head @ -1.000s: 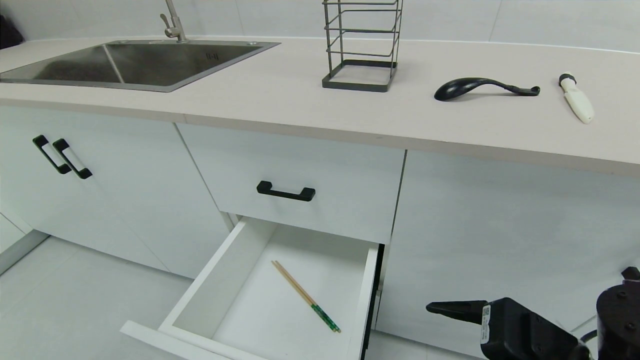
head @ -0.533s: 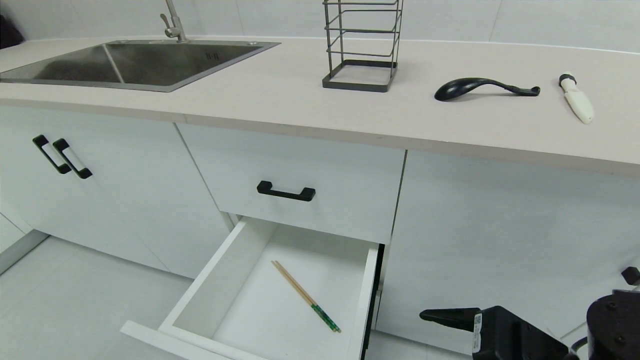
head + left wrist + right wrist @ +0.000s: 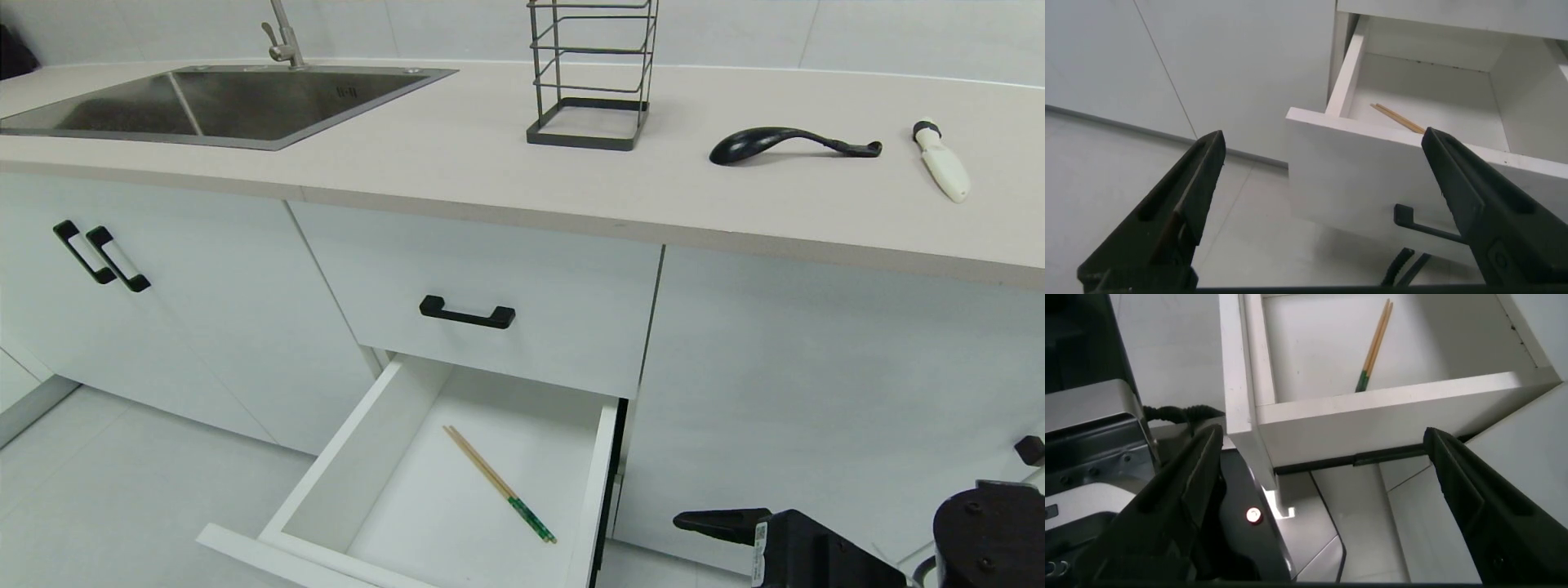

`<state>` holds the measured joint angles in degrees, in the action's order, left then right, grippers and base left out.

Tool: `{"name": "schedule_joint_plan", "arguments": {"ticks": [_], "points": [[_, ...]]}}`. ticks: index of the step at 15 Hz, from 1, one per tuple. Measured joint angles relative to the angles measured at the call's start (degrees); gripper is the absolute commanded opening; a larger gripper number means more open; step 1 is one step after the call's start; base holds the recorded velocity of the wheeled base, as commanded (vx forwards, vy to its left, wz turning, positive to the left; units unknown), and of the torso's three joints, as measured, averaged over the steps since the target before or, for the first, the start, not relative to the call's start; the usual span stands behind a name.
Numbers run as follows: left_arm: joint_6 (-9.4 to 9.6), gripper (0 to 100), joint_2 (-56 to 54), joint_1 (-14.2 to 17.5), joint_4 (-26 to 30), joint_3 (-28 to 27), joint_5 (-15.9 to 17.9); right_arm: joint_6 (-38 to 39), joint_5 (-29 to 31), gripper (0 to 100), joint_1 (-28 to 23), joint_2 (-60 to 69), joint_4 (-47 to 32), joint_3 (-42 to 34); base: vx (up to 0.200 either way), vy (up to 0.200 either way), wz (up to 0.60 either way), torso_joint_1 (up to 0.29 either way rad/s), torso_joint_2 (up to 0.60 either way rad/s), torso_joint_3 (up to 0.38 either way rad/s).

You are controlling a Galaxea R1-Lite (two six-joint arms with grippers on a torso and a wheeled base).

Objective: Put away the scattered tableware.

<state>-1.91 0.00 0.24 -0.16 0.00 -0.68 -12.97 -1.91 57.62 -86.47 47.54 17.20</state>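
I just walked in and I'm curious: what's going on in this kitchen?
A two-armed robot is tidying tableware into a drawer. A pair of chopsticks lies inside the open drawer. A black spoon and a white-handled utensil lie on the countertop, not yet put away. The left gripper and right gripper are both open and empty, low near the drawer's front.
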Motion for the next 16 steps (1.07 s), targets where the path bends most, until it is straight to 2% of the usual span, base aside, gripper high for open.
{"name": "schedule_joint_plan", "arguments": {"ticks": [11, 16], "points": [[0.00, 100, 0.00, -0.04, 0.00, 0.00, 0.00, -0.09, 0.28, 100, 0.30, -0.55, -0.09, -0.21, 0.000, 0.000, 0.00, 0.000, 0.00, 0.000], [0.00, 100, 0.00, -0.02, 0.00, -0.02, 0.00, -0.11, 0.28, 100, 0.65, -0.57, -0.11, -0.09, 0.000, 0.000, 0.00, 0.175, -0.10, -0.072]]}}
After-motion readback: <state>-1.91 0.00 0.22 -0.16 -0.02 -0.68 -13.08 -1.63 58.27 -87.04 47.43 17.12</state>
